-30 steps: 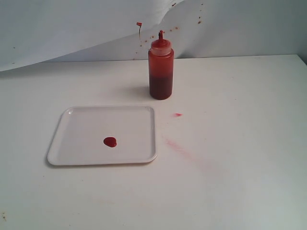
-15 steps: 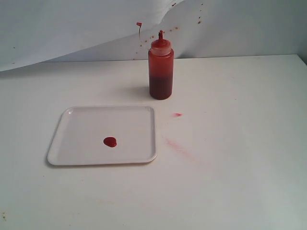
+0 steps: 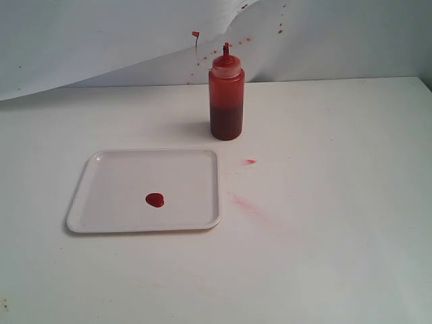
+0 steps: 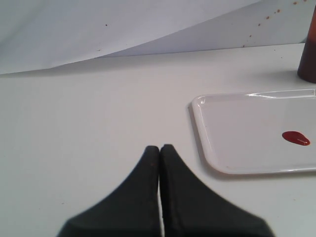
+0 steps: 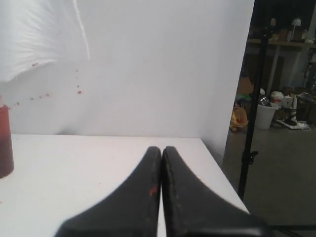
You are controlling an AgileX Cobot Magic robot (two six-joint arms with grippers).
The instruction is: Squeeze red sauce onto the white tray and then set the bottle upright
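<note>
The bottle (image 3: 226, 98) stands upright on the table behind the white tray (image 3: 121, 169). A round blob of red sauce (image 3: 154, 200) lies on the tray, near its middle. Neither arm shows in the exterior view. My left gripper (image 4: 160, 147) is shut and empty, hovering over bare table beside the tray's (image 4: 232, 113) corner, with the sauce blob (image 4: 296, 138) and the bottle's base (image 4: 308, 54) off to one side. My right gripper (image 5: 161, 148) is shut and empty near the table's far right end; the bottle (image 5: 5, 143) shows at the picture's edge.
A pinkish smear (image 3: 251, 206) and a small red spot (image 3: 250, 162) mark the table right of the tray. Sauce specks dot the white backdrop (image 3: 101, 40). The table's right edge (image 5: 219, 163) drops off to a floor with a stand pole (image 5: 249, 123).
</note>
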